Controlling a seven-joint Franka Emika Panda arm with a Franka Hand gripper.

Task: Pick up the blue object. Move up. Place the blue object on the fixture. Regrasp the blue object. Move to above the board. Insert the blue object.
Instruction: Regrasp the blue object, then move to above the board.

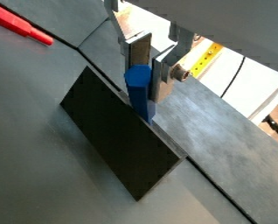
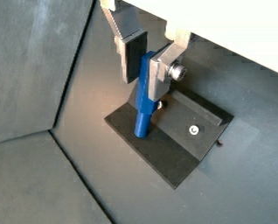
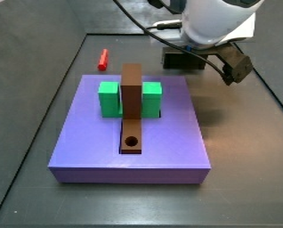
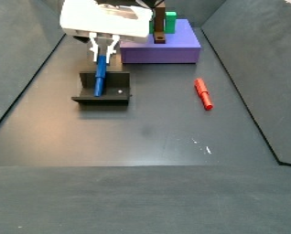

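I count one blue object [image 4: 99, 73], clamped upright between my gripper's [image 4: 102, 57] jaws, its lower end on the one fixture [image 4: 102, 95]. Also in view are one red peg [image 4: 203, 93], one board [image 3: 131, 109], two green blocks [image 3: 109, 99] and one purple slab [image 3: 132, 142].

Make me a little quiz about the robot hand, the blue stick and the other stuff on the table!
1. True or false: the gripper holds the blue object upright over the fixture.
2. Which peg lies loose on the floor: A red, B green, C yellow?
3. Fill in: the board stands between two ____ blocks.

Key:
1. True; in a side view the blue object's lower end is at the fixture's base.
2. A, the red peg.
3. Green.
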